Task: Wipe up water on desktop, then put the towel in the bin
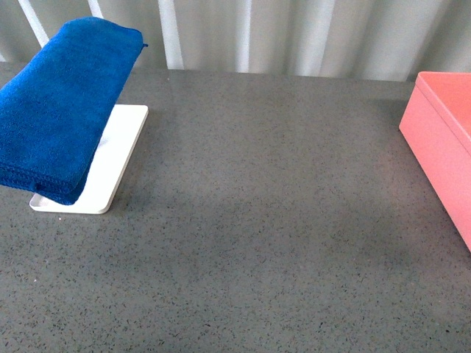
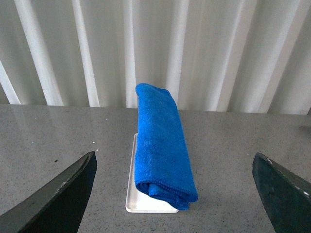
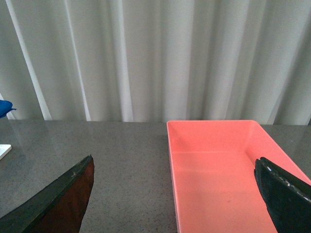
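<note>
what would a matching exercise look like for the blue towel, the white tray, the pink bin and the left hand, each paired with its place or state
Column one
1. thick royal-blue microfibre towel
2. flat white rectangular tray
3. salmon-pink rectangular bin
4. left hand

Column two
a. open, holding nothing
b. at the right edge of the front view, nothing seen inside
c. folded long, lying over the tray
d. flat on the speckled grey stone-look desktop, far left

Pairs: 1-c, 2-d, 3-b, 4-a
</note>
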You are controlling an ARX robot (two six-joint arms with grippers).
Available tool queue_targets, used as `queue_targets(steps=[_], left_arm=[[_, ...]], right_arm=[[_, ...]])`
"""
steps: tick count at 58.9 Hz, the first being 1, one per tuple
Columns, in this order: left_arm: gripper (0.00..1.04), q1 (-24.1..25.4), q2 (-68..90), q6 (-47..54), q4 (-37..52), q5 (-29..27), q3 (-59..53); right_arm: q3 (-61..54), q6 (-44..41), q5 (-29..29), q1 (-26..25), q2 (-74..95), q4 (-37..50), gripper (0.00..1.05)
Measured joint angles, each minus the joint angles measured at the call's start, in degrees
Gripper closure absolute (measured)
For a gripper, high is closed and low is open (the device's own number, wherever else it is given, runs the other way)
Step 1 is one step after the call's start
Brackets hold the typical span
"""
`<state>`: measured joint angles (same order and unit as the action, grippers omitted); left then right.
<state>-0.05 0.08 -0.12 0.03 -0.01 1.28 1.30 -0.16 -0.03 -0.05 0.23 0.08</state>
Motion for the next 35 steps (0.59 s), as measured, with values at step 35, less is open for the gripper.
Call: queue_targets(steps=[35], left_arm=[[0.07,0.0,0.0,0.0,0.0,0.0,0.0]], right_arm=[[0.0,0.0,0.0,0.0,0.0,0.0,0.07]])
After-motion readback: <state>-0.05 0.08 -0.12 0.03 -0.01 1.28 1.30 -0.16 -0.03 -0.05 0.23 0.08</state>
